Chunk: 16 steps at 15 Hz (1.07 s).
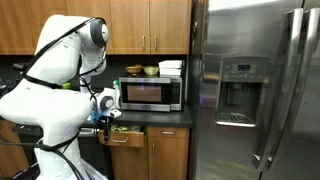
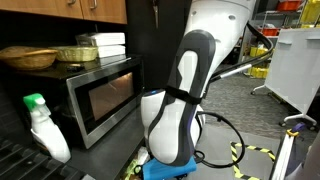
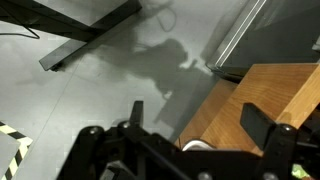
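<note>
In the wrist view my gripper is open and empty, its two dark fingers spread wide. It points down past the edge of a wooden cabinet toward a grey floor. A small white rounded object shows just below the jaws; I cannot tell what it is. In an exterior view the gripper hangs slightly below counter height to the left of the microwave. In the exterior view from the counter the gripper is out of sight below the bottom edge.
A stainless fridge stands beside the counter. Bowls and white containers sit on the microwave. A white bottle with a green cap stands next to the microwave. Wooden cabinets hang above the counter.
</note>
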### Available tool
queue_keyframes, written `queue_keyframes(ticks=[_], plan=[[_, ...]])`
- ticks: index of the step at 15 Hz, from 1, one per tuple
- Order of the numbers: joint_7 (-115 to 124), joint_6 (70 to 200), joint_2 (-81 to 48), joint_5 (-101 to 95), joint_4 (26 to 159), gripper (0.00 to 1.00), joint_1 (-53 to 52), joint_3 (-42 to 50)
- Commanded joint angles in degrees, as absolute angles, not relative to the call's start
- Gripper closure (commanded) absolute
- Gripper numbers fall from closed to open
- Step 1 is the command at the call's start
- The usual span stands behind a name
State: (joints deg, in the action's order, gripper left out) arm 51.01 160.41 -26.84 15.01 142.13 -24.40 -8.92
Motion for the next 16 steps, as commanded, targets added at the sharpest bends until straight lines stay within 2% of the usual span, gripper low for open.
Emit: queue_keyframes(ticks=[1,7,16], plan=[[51.2,160.4,-26.8,14.7,142.1,0.0,-24.1,-9.1],[51.6,161.8,-28.1,15.2,142.6,0.0,-23.6,-8.7],[52.2,167.0,-34.8,15.1,135.7,0.0,-25.8,-8.3]])
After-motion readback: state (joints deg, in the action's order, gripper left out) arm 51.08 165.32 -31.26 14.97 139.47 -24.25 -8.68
